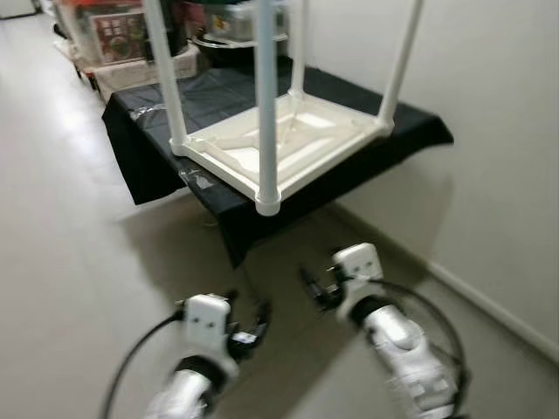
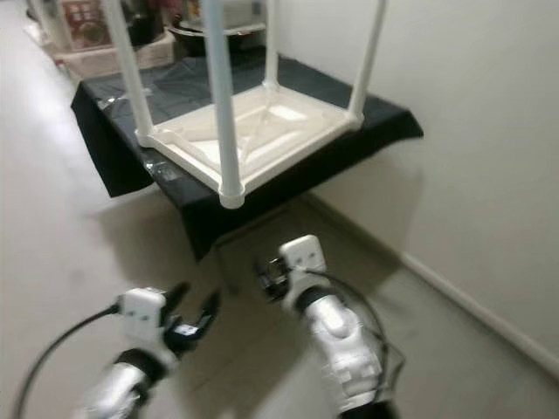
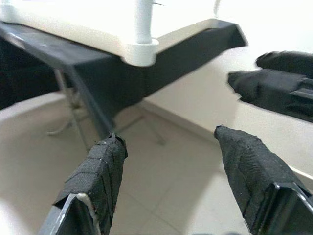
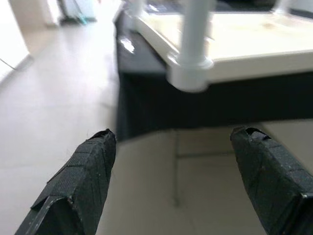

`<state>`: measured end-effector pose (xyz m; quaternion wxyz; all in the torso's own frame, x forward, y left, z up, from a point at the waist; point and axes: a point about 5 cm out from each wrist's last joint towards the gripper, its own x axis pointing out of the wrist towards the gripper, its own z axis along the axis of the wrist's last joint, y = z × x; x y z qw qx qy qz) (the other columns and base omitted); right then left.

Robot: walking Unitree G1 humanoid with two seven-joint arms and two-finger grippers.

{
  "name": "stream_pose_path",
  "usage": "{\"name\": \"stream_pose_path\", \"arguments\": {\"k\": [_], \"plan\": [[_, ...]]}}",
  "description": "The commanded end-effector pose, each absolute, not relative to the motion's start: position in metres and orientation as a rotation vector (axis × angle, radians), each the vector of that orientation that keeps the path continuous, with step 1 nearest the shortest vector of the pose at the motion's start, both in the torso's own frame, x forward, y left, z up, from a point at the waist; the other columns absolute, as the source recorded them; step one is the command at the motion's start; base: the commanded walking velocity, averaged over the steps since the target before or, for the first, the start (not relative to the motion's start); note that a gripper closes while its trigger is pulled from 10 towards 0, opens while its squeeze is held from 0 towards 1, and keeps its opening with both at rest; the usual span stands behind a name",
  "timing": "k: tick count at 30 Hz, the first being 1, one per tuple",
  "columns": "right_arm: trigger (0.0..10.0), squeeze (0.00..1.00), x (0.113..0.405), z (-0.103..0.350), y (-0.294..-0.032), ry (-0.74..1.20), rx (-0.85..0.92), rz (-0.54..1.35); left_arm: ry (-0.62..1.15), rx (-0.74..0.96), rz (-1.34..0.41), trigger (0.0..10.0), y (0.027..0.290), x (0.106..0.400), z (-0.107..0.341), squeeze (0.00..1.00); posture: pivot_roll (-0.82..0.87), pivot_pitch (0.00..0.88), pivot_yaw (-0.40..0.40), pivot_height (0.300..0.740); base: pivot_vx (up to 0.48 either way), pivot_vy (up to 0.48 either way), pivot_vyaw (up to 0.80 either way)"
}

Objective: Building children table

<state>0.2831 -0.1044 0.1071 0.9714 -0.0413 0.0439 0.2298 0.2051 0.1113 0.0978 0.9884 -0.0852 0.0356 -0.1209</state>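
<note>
White plastic children's table lying upside down on a work table draped in black cloth, its four white legs standing straight up, tabletop face down on the cloth. Nearest corner of the upturned table sitting close to the front edge of the cloth, socket of the near leg almost over the drop. Cloth-covered table pushed near a pale wall on the robot's right. Behind it, clear storage bins and a dark round pan, blurred. Pale tiled floor below. Left gripper held at about the work table's height, in front of the cloth's edge, fingers spread wide, nothing between them, touching nothing. Right gripper likewise at about table height and short of the table, just beside the left, fingers spread apart and empty. From the wrist views, both pairs of black fingers aimed about level toward the table, well apart from it.
</note>
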Motion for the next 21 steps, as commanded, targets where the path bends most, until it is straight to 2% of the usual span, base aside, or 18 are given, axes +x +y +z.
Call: {"name": "stream_pose_path", "arguments": {"k": [1,21], "plan": [[10.0,0.0,0.286,0.1035,-0.1156,0.108,-0.101,0.429,0.062,-0.197,-0.252,10.0,0.107,0.2054,0.0993,0.0,0.01,0.0,-0.006,0.74,0.0,0.435,0.0],[10.0,0.0,0.2855,0.1014,-0.1164,0.11,-0.104,0.432,0.071,-0.2,-0.242,10.0,0.1074,0.2043,0.0978,0.0,0.01,0.0,-0.008,0.74,0.0,0.477,0.0]]}}
